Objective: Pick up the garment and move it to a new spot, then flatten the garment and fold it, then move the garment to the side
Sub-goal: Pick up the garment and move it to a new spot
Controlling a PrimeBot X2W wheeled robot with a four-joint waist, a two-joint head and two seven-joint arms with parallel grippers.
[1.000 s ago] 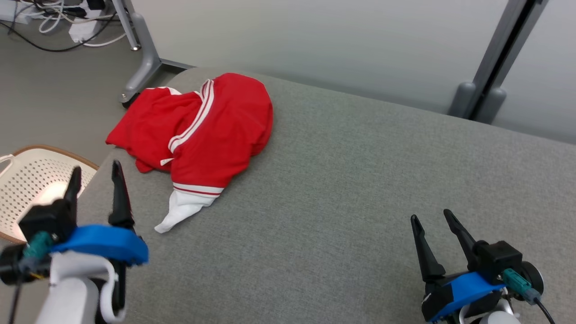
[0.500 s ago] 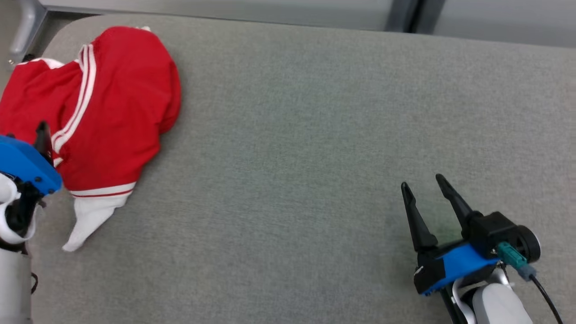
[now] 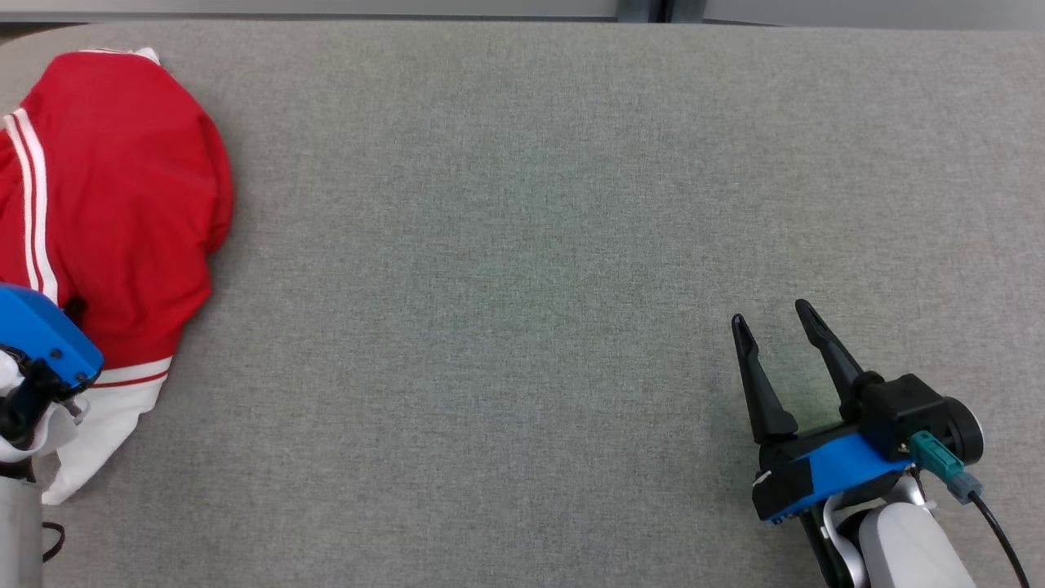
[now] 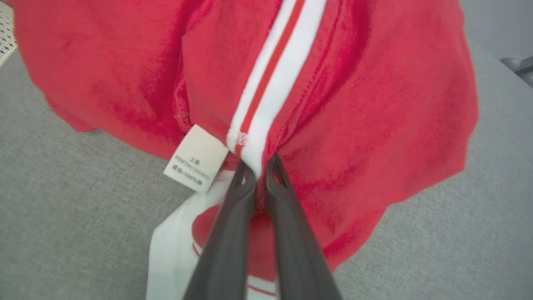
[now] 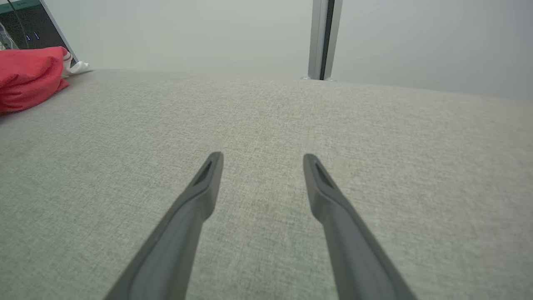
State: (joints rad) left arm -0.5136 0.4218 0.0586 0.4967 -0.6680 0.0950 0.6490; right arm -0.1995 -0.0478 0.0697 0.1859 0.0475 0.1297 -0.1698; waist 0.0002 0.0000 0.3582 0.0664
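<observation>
Now the red garment [image 3: 122, 188] lies in a bunched heap at the left edge of the head view, on the grey tabletop [image 3: 522, 245]. It has white stripes, and a white part [image 3: 98, 425] sticks out at the lower left.

The left hand [image 4: 260, 166] is right on it. In the left wrist view its two dark fingers [image 4: 233, 233] are squeezed almost together. The tips pinch the end of a white band [image 4: 270, 83] that has a red line down its middle. A small white tag [image 4: 195, 158] with tiny writing hangs just beside the left fingertip.

The right hand [image 3: 770, 311] is at the lower right of the head view, well apart from the red garment. Its fingers are spread wide and hold nothing. In the right wrist view they point over the grey tabletop. There the red garment is a small red lump at the upper left, near a pale wall [image 5: 187, 33] with a grey post [image 5: 322, 37].
</observation>
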